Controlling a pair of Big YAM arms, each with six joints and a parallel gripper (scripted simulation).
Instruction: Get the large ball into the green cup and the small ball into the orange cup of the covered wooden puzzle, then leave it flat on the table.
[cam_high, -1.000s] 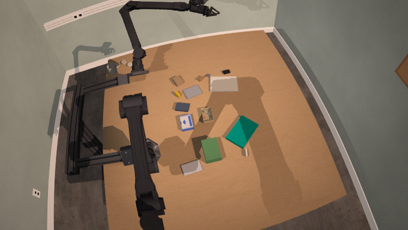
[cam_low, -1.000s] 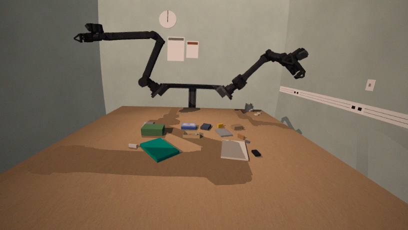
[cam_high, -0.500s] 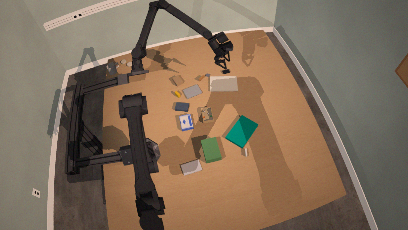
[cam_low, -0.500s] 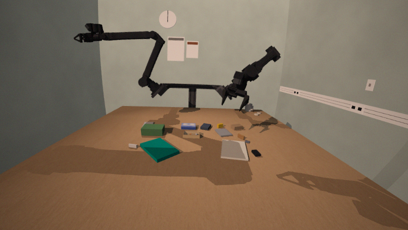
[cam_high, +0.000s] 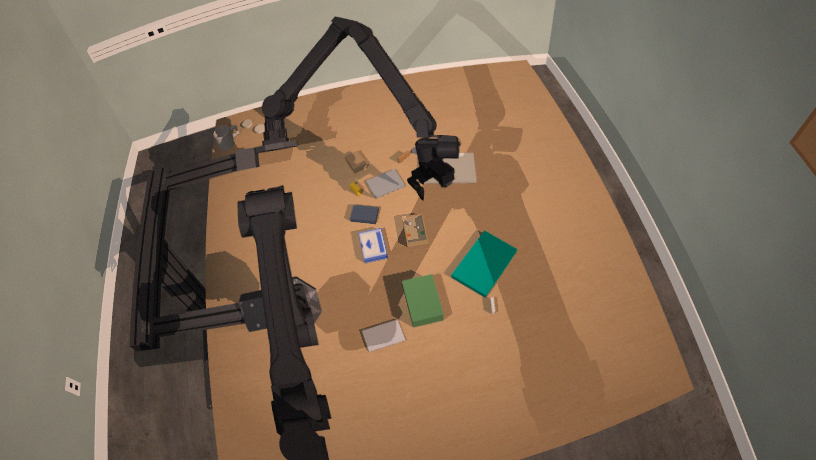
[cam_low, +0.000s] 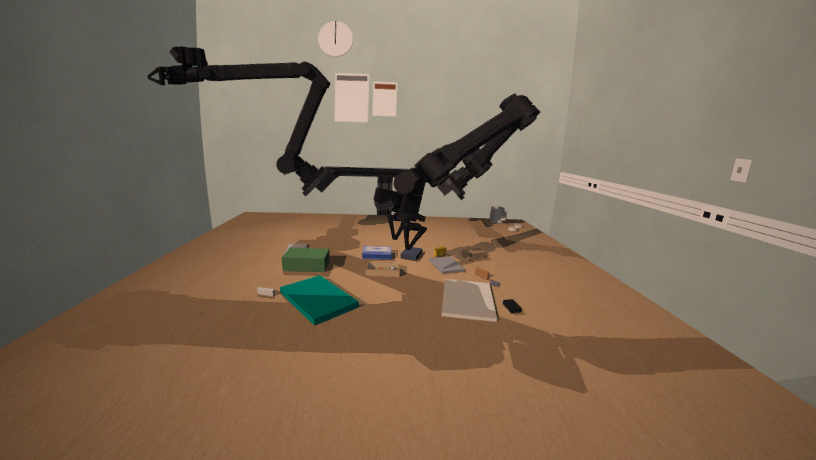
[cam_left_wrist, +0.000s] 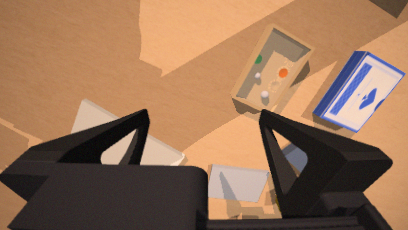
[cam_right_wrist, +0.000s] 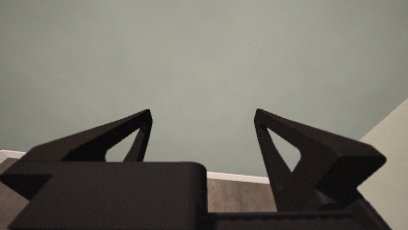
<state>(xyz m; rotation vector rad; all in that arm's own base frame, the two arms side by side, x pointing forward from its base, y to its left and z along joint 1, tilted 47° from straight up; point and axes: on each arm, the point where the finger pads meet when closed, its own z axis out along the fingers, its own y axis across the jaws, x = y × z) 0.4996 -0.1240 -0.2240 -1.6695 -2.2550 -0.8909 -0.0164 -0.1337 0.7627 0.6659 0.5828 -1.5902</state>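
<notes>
Exterior view, left to right: right gripper (cam_low: 150, 75) (cam_right_wrist: 203, 110) high toward left bench edge, wide open, nothing held. Wooden puzzle (cam_high: 416, 244) (cam_low: 383, 273) (cam_left_wrist: 250, 62) flat, well inside bench edges. Left gripper (cam_high: 421, 194) (cam_low: 401, 242) (cam_left_wrist: 204, 111) above bench, spread wide, likewise unladen. Likely risks: off-centre descent clipping blue-and-white box (cam_high: 372, 242) (cam_low: 377, 253) (cam_left_wrist: 360, 95); uneven squeeze skidding puzzle; over-tilting, sending large ball (cam_left_wrist: 264, 94) or small ball (cam_left_wrist: 257, 75) past cup. Pale wooden walls, rectangular; balls round, whitish; green cup (cam_left_wrist: 258, 59), orange cup (cam_left_wrist: 283, 73) round, both unfilled.

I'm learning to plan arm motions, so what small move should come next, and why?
Probably ease the open left gripper toward the wooden puzzle: it hangs off to one side, and both balls lie outside their cups.
</notes>
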